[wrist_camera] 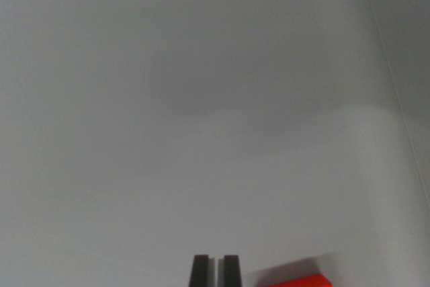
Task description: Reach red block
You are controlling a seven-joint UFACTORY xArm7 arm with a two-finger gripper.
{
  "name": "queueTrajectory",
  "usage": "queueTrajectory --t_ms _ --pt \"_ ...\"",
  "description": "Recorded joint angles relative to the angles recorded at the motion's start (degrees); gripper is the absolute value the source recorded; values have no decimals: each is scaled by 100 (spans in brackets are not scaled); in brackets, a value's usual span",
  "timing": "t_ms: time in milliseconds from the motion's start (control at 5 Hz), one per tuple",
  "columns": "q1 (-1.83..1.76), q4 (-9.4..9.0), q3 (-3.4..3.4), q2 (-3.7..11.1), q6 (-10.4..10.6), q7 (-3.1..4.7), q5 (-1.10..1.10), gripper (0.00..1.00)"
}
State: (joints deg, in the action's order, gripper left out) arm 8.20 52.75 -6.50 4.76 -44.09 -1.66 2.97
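Item: hand (215, 270), seen at the bottom edge of the wrist view as two dark fingertips standing upright, side by side, with only a thin pale slit between them; the setting is read as narrow, nearly closed, and nothing is held between the tips. Item: red block (304, 281), seen only as a low strip of its top at the bottom edge, lying toward the wrist view's right of the fingertips and cut off by the frame, so its full shape and size cannot be told. A soft shadow is cast behind it on the surface. Item: desk (201, 99), a plain pale grey surface filling almost the whole view, with a faint straight line running down the wrist view's right side, possibly an edge or seam; nothing else is carried on it within view. Relation: the block is near the fingertips but apart from them, a clear gap of bare desk being shown between the right fingertip and the block's left end; no touch is recorded. Progress, as judged: the approach is well advanced, the block having been brought into the same corner of the view as the hand, yet the reach is not completed, since the tips are not aligned over the block. Remaining: a sideways correction toward the wrist view's right, then closure of the last gap.
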Motion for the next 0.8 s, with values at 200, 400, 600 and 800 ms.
queueTrajectory --t_ms 200,400,600,800 --pt "43 -211 -45 40 243 -15 9 0" --pt "43 -211 -45 40 243 -15 9 0" --pt "83 -408 -87 77 470 -29 17 0" --pt "83 -408 -87 77 470 -29 17 0"
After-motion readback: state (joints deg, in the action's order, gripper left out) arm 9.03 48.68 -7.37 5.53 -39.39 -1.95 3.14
